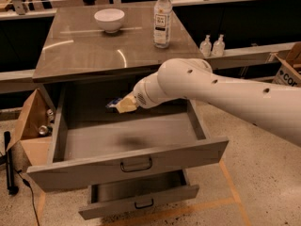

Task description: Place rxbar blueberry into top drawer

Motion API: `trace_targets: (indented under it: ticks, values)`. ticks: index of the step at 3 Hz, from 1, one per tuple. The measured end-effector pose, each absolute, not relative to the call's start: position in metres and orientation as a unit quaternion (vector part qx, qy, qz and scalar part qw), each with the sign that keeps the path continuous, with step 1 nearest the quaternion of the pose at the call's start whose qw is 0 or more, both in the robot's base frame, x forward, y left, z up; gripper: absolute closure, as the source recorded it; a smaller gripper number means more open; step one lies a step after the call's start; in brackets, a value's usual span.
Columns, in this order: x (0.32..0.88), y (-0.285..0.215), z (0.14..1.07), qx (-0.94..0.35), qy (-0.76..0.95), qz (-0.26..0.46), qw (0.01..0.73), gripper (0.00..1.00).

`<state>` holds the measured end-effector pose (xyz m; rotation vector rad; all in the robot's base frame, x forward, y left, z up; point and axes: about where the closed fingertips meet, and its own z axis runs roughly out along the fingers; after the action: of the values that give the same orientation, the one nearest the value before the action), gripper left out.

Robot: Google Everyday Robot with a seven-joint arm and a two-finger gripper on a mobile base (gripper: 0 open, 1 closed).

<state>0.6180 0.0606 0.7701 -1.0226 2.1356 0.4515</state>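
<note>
The top drawer is pulled wide open below the grey counter; its dark handle is centred on the front panel. My gripper reaches in from the right on a thick white arm and hangs over the rear part of the drawer, above its floor. It is shut on the rxbar blueberry, a dark blue wrapper whose end sticks out to the left of the pale fingertips.
A white bowl and a clear water bottle stand on the counter top. A smaller drawer is open below. A cardboard box stands at left, two small bottles on a ledge at right.
</note>
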Motion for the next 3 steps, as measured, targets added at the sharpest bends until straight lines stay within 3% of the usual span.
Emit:
trace_targets:
  ticks: [1, 3]
  values:
    - [0.62, 0.058, 0.735, -0.389, 0.838, 0.17, 0.343, 0.85]
    - [0.609, 0.05, 0.685, -0.376, 0.861, 0.161, 0.303, 0.38]
